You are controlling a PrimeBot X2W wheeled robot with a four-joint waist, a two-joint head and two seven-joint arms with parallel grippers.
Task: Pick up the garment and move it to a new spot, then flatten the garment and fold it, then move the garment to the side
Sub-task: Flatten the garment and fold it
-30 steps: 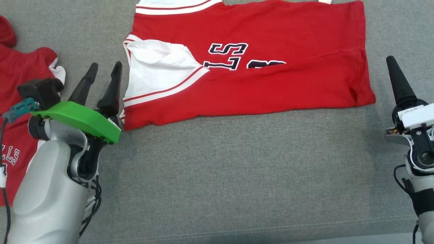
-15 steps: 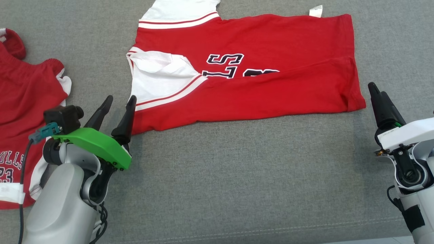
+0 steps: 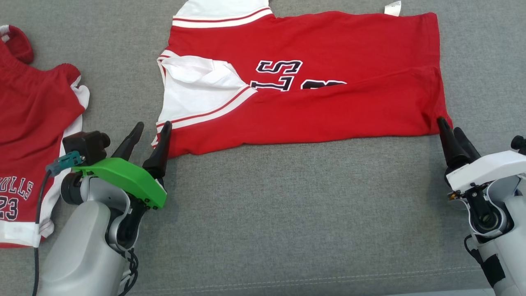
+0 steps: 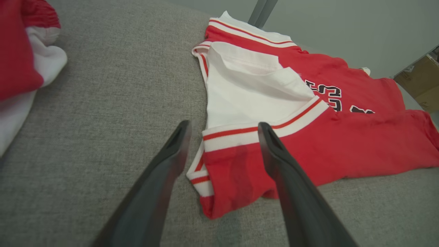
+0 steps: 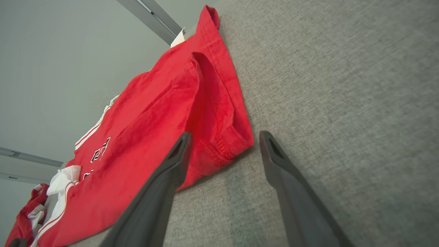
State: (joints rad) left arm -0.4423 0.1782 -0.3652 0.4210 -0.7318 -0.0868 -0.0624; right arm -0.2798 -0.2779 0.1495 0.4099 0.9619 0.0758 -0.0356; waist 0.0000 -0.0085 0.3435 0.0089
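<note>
The garment [image 3: 328,94] is a red jersey with white sleeves and dark letters, folded once and lying flat on the grey cushion. In the left wrist view its near left corner [image 4: 236,178] lies between the fingers. My left gripper [image 3: 150,129] hovers open at that near left corner. My right gripper [image 3: 448,125] is open at the garment's near right corner, and the right wrist view shows the hemmed corner [image 5: 223,147] between the two fingers [image 5: 175,161]. Neither gripper holds anything.
A pair of red shorts [image 3: 28,119] with white trim lies at the far left, close to my left arm. The grey cushion [image 3: 287,213] stretches bare toward me, with a seam near its front edge. A cardboard box [image 4: 420,77] stands beyond the cushion.
The head view has shifted. Both grippers have moved in toward the garment's near corners, the right one reaching the right corner. Both stayed open.
</note>
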